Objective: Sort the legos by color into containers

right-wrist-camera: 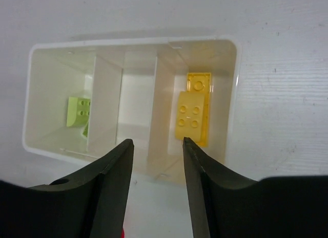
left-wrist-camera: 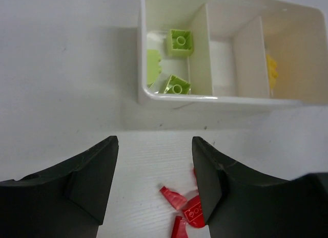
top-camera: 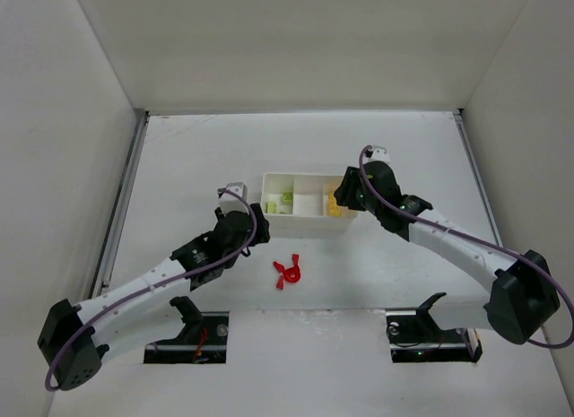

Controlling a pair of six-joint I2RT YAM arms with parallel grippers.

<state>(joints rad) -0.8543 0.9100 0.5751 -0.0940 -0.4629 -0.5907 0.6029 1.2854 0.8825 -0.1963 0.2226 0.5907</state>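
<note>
The white tray (top-camera: 300,225) sits mid-table with three compartments side by side. Light green legos (left-wrist-camera: 180,42) lie in its left compartment and yellow legos (right-wrist-camera: 193,115) in its right one. Several red legos (top-camera: 287,272) lie loose on the table in front of the tray. My left gripper (top-camera: 260,227) hovers just left of the tray's near left corner, open and holding nothing, with the red legos (left-wrist-camera: 187,210) under its right finger. My right gripper (top-camera: 344,198) hangs over the tray's right end, open, nothing between its fingers (right-wrist-camera: 115,166).
White enclosure walls stand on three sides, with metal rails along the left edge (top-camera: 121,211) and the right edge (top-camera: 475,179) of the table. Both arm bases (top-camera: 193,332) sit at the near edge. The tray rim (left-wrist-camera: 215,100) lies just ahead of the left fingers.
</note>
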